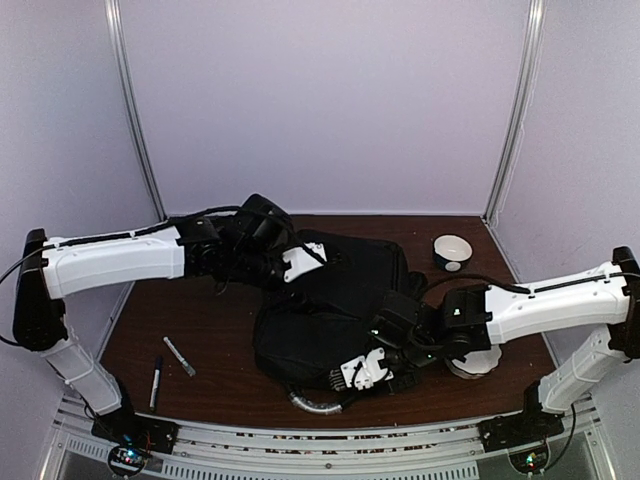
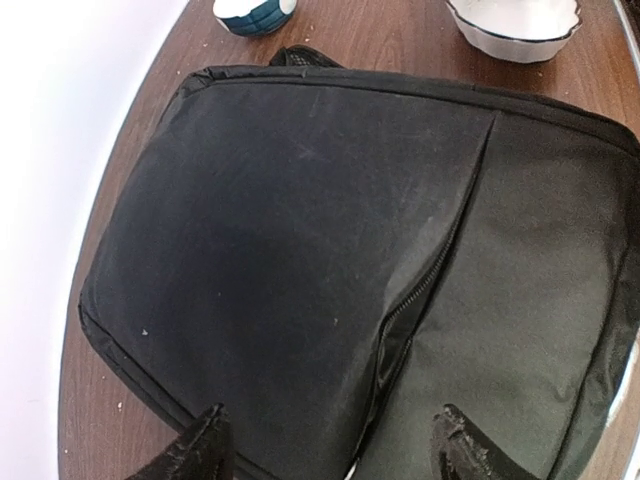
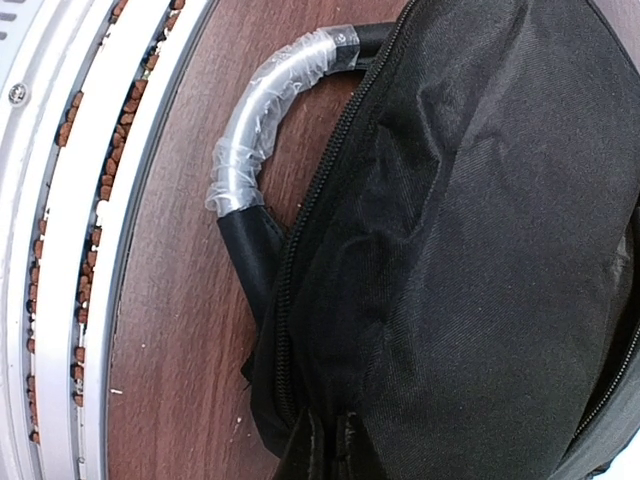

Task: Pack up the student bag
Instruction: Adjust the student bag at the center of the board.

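Note:
The student bag, a large black soft backpack, lies flat in the middle of the table with its grey-silver top handle at the near edge. My left gripper hovers over the bag's far left part, open and empty; in the left wrist view its jaws straddle a partly open zipper on the bag. My right gripper is at the bag's near edge. In the right wrist view it is shut on the bag's fabric beside the zipper, close to the handle.
Two pens lie on the table at the near left. A blue-and-white cup stands at the back right, also in the left wrist view. A white dish sits under my right arm. A metal rail runs along the near edge.

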Robot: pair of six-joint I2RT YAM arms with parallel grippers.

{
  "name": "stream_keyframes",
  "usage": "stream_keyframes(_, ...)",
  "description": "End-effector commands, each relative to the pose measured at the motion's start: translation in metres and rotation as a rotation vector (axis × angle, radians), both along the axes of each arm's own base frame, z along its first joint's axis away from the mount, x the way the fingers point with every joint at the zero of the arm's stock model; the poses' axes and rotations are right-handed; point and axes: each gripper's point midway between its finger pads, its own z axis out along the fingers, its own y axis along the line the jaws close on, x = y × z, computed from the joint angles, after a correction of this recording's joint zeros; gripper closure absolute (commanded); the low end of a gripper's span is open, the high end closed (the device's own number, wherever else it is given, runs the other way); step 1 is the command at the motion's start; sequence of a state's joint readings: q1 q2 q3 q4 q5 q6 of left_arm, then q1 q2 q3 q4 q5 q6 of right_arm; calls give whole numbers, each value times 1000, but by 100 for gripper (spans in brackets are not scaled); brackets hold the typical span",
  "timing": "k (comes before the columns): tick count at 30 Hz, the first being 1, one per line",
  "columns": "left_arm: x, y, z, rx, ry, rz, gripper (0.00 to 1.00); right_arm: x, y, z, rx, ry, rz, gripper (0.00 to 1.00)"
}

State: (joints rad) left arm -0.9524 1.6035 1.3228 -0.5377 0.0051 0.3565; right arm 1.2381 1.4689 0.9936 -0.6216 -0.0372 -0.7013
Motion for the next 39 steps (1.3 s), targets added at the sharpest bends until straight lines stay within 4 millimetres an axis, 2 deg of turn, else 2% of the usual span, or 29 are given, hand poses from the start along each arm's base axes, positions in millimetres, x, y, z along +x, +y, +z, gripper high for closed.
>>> stream_keyframes(1, 11, -21, -15, -10, -58, 27, 30, 0, 0, -5, 13, 16, -27, 100)
stream_keyframes(4, 17, -27, -24, 34, -106, 44, 30, 0, 3, -4, 21, 26, -27, 100)
stream_keyframes(9, 36, -25, -39, 106, -199, 92, 31, -3, 3, -3, 26, 41, -24, 100)
stream_keyframes(12, 57, -17, -42, 171, -298, 165, 31, -4, 2, -4, 24, 45, -22, 100)
stream_keyframes(16, 98, -3, -29, 242, -508, 359, 32, -5, 2, -3, 28, 46, -21, 100)
stream_keyframes(20, 113, 1, -36, 347, -570, 414, 32, -3, 1, -3, 26, 39, -25, 100)
stream_keyframes(23, 104, -3, -38, 319, -526, 382, 32, -2, 1, -2, 28, 33, -29, 100)
stream_keyframes(25, 94, -4, -26, 255, -495, 368, 31, -2, 2, -1, 33, 30, -31, 100)
stream_keyframes(29, 50, -15, -9, 143, -375, 215, 29, 0, 4, 4, 45, 22, -38, 100)
stream_keyframes(31, 27, -14, -12, 138, -289, 140, 28, 4, 5, 10, 59, 10, -50, 100)
stream_keyframes(35, -10, 14, -23, 217, -108, 94, 28, 22, 9, 18, 73, -56, -105, 99)
stream_keyframes(37, -20, 28, -11, 183, -62, 140, 28, 24, 9, 19, 73, -56, -111, 88)
stream_keyframes(39, -21, 42, 1, 144, -44, 239, 28, 21, 9, 20, 78, -38, -102, 76)
